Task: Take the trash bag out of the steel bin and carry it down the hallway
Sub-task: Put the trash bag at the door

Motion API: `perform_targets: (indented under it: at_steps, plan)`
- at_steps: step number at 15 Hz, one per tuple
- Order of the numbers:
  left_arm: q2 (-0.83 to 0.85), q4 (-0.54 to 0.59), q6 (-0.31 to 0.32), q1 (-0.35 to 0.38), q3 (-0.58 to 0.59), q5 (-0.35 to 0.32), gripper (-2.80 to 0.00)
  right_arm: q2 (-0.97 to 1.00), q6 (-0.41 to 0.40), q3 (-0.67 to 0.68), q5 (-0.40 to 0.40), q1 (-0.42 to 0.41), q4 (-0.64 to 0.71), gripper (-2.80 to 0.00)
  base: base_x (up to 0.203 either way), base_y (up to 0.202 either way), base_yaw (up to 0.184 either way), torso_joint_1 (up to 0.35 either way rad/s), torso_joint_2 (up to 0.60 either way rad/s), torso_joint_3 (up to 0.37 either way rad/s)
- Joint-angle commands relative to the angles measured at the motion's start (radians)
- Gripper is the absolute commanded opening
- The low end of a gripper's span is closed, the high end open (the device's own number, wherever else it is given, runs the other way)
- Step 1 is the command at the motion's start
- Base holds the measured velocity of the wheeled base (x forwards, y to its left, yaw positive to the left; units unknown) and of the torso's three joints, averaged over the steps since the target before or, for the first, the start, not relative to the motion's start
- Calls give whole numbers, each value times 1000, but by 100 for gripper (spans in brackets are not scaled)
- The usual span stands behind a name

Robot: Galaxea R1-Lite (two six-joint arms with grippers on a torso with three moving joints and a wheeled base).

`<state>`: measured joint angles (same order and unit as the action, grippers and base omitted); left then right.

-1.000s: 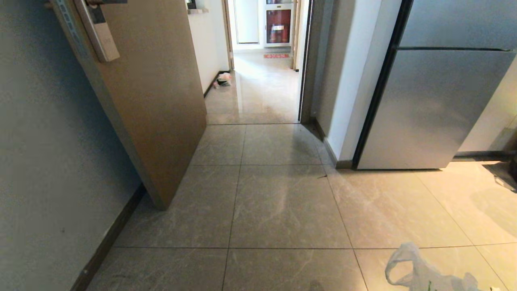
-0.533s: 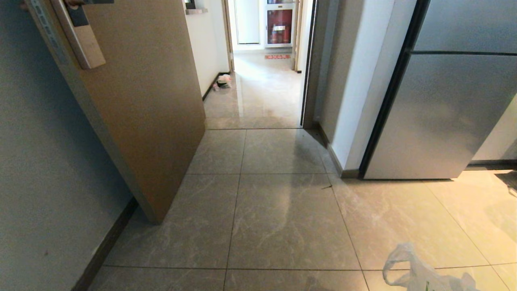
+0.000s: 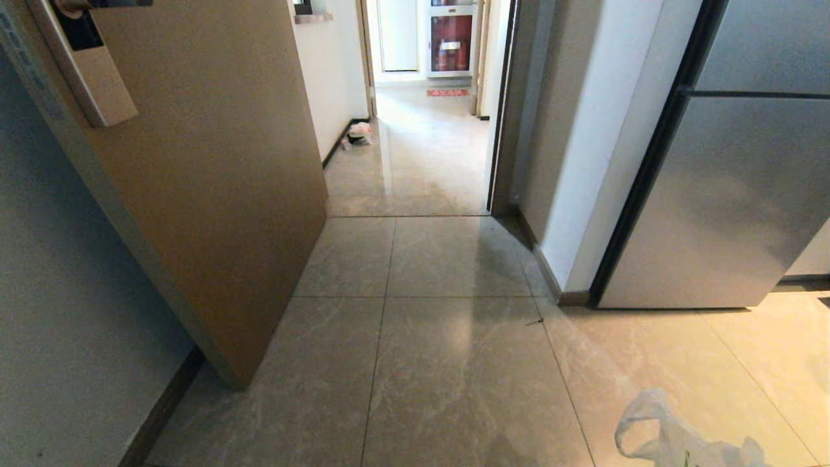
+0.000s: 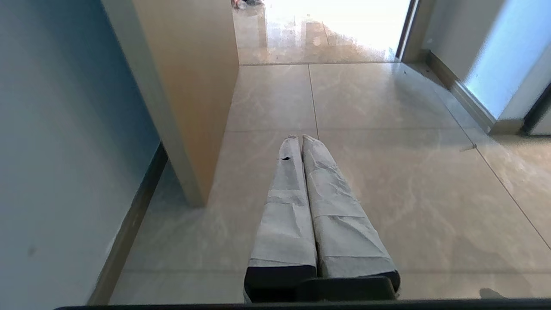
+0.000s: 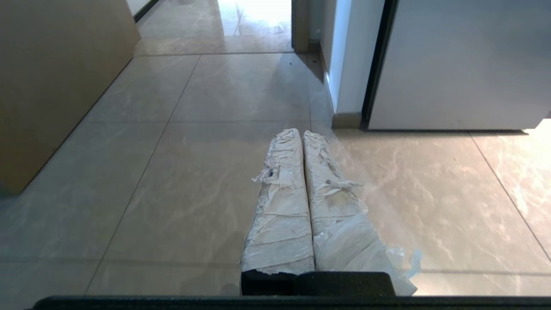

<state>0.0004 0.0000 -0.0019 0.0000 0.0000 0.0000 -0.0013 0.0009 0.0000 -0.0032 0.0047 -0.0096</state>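
Right gripper [image 5: 302, 134], tape-wrapped fingers pressed together with thin crinkly white plastic trash bag [image 3: 674, 438] film trailing at its base, hangs near right over the pale tiled hallway floor [image 3: 454, 363]; light, limp and slippery, it seems best carried by its loop handles.

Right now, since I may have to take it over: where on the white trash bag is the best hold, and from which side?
Probably the loop handle at the left end of the trash bag, taken from above. It stands up open and free of the slack, crumpled film, so fingers can pinch its top strip.
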Motion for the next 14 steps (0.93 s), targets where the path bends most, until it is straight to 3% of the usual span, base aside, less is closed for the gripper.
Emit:
perform_targets:
  at_steps: [1, 14]
  plan:
    - [1, 0, 0, 0, 0, 0, -280, -39, 1, 0, 0, 1, -1, -280, 194, 0, 0, 2, -2, 6]
    - [1, 0, -1, 0, 0, 0, -280, -39, 1, 0, 0, 1, -1, -280, 191, 0, 1, 2, 1, 2]
